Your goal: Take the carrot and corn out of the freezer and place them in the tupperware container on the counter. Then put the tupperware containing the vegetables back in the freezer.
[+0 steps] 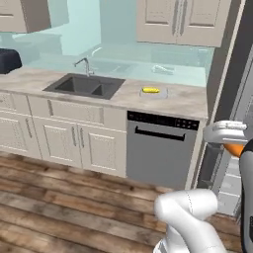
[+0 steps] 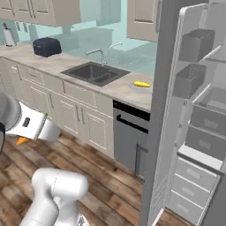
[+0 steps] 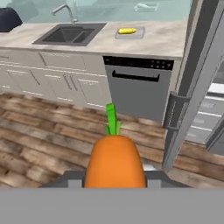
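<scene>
From the left base view I'm seeing the corn (image 1: 150, 90) already lying in the tupperware (image 1: 153, 92) on the counter (image 1: 183, 101) at one o'clock. In the hand view my gripper (image 3: 114, 174) is holding the carrot (image 3: 114, 161), part-closed; it's still awaiting the tupperware, then the freezer (image 2: 194, 114).

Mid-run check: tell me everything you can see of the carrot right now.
The carrot is a stubby, smooth orange root with a short bright-green stalk at its top. In the hand view it sits gripped between the gripper fingers, stalk pointing away from the camera toward the dishwasher. It is off the floor and clear of the counter. In the left base view a small orange piece shows beside the white hand near the open freezer; in the right base view its pointed tip pokes out below the hand.
</scene>
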